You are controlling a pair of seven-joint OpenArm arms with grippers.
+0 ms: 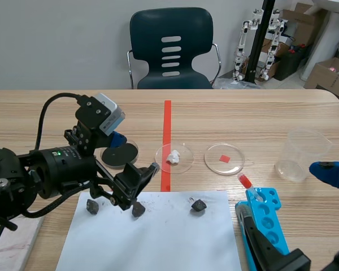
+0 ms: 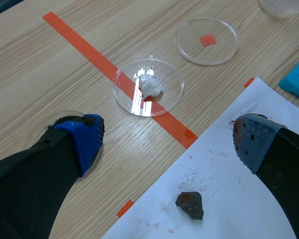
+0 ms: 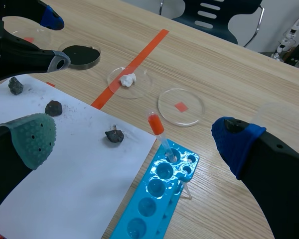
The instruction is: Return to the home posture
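My left arm (image 1: 45,169) comes in low from the left. My left jaws hang released and hold nothing, with the blue pad (image 2: 84,142) over the black dish and the grey pad (image 2: 254,142) over the white paper sheet (image 1: 152,237). A black dish (image 1: 120,153) lies under the blue-padded finger (my wrist camera sees only a sliver of it).

Near the sheet's far edge sits a dark rock (image 1: 92,206) at the left. A second rock (image 1: 138,209) lies between my left fingers, touching neither, and a third rock (image 1: 198,206) sits further right.

An orange-red tape line (image 1: 167,124) runs away along the counter's middle. A clear petri dish (image 1: 185,162) sits across it with a white lump (image 1: 173,157) inside. Just to the right lies a second clear dish (image 1: 214,161), with a small red square showing in it.

Next comes the blue tube rack (image 1: 265,209), beside the paper's right edge, with a red-capped tube (image 3: 156,124) leaning in its far end. Beyond the rack a clear plastic cup (image 1: 302,153) stands upright.

My right jaws are also spread wide and empty. Their green pad (image 3: 32,137) is over the paper and their blue pad (image 3: 236,142) is over bare wood near the cup, with the rack between the two fingers. A dark chair (image 1: 170,48) stands behind the counter.
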